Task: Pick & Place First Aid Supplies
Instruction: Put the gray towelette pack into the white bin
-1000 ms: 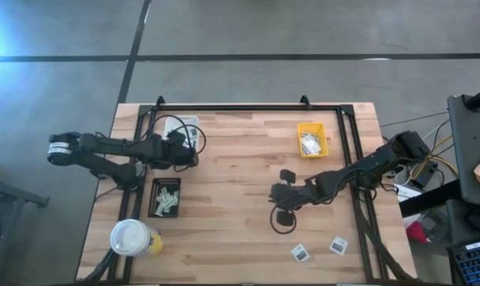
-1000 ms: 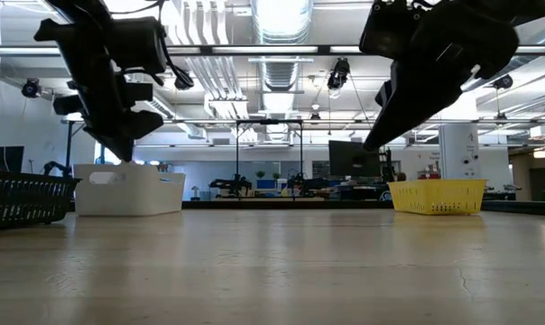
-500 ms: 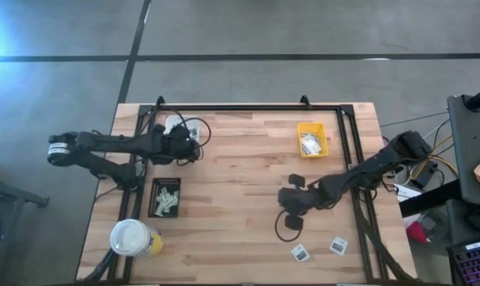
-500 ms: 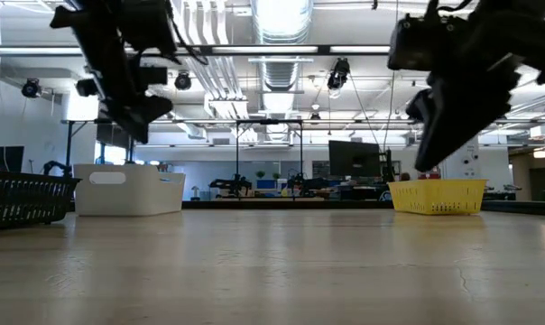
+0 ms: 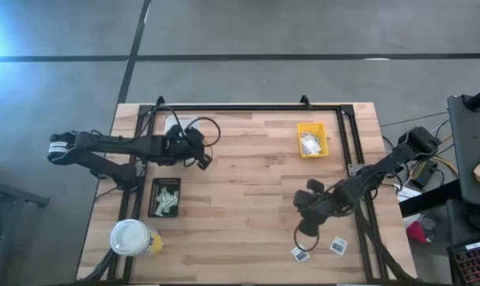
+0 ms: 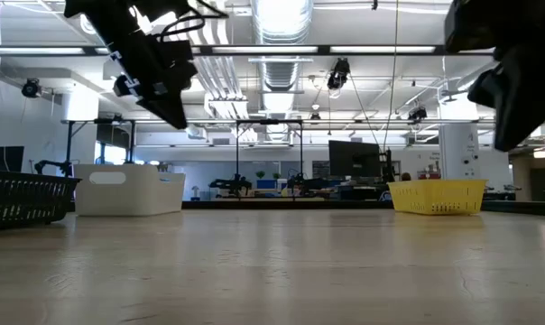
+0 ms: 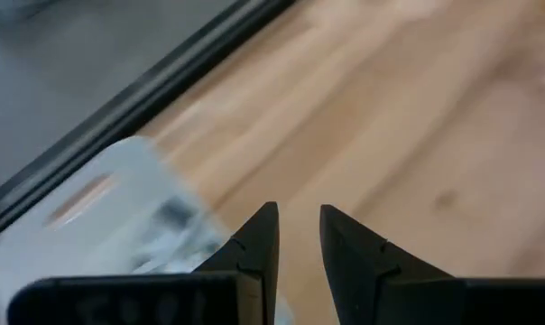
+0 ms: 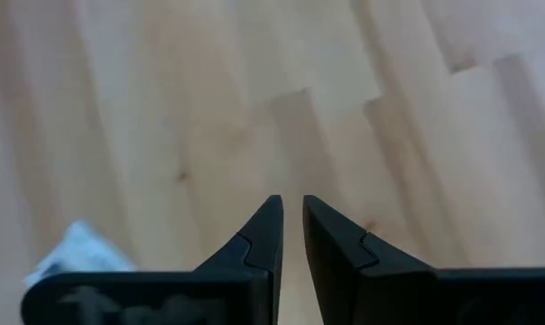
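1. Here the left gripper (image 5: 202,156) hangs over the wooden worktop (image 5: 248,199), just beside the white tray (image 5: 176,125) at the far left corner; its jaws stand slightly apart with nothing between them, as the left wrist view shows (image 7: 297,239).
2. The white tray, seen blurred in that wrist view (image 7: 101,217), holds some packets with dark print, just behind and to one side of those jaws.
3. A black tray (image 5: 164,198) with pale strips lies nearer the front edge than the left jaws, and a white-topped yellow cup (image 5: 133,237) stands farther on toward the front left corner.
4. The right gripper (image 5: 307,230) hovers low near the front right of the worktop; its jaws show a narrow gap and grip nothing (image 8: 290,230).
5. Two flat white packets lie loose on the wood: one (image 5: 300,254) just ahead of the right jaws, the other (image 5: 338,245) close beside it to the right.
6. A yellow tray (image 5: 312,139) with more supplies sits well behind the right jaws.
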You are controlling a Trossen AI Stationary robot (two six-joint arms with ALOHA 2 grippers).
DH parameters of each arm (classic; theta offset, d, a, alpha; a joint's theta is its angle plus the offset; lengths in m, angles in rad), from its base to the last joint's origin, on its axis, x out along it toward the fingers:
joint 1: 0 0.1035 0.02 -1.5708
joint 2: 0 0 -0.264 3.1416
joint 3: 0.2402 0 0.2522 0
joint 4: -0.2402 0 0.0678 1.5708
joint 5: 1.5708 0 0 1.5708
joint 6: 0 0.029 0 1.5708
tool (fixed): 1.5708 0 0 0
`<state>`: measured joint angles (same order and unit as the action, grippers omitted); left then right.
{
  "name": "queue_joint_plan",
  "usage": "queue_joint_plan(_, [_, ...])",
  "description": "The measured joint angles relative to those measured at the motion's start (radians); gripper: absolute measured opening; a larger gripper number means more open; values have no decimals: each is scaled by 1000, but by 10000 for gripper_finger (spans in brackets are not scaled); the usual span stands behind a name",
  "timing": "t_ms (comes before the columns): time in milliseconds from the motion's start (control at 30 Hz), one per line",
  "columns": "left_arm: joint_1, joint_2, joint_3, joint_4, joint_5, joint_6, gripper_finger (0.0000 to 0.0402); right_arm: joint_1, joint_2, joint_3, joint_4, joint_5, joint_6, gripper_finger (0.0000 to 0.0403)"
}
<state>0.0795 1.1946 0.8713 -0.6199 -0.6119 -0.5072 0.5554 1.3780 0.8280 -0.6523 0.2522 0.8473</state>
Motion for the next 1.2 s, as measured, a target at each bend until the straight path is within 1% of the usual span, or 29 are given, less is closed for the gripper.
queue_joint_plan(67, [-24,2,-23,97,39,47,78,30,-11,0,-1,-23,42,43])
queue_joint_plan(167, [-64,2,-47,217,84,106,78,74,-13,0,-3,-84,112,45])
queue_joint_plan(267, [-106,2,-73,334,103,156,78,116,-8,0,-4,-135,185,43])
queue_joint_plan(367, [-147,2,-86,401,106,202,78,157,2,0,-8,-173,253,43])
queue_joint_plan(600, [-207,2,-89,433,106,265,78,248,12,0,-32,-186,414,43])
queue_joint_plan(867, [-216,2,-89,434,106,273,78,330,23,-2,-32,-191,614,38])
queue_joint_plan(1100, [-216,2,-89,433,106,290,78,398,94,-15,-32,-316,808,27])
queue_joint_plan(1200, [-216,2,-89,433,106,301,78,428,133,-15,-18,-373,864,27])
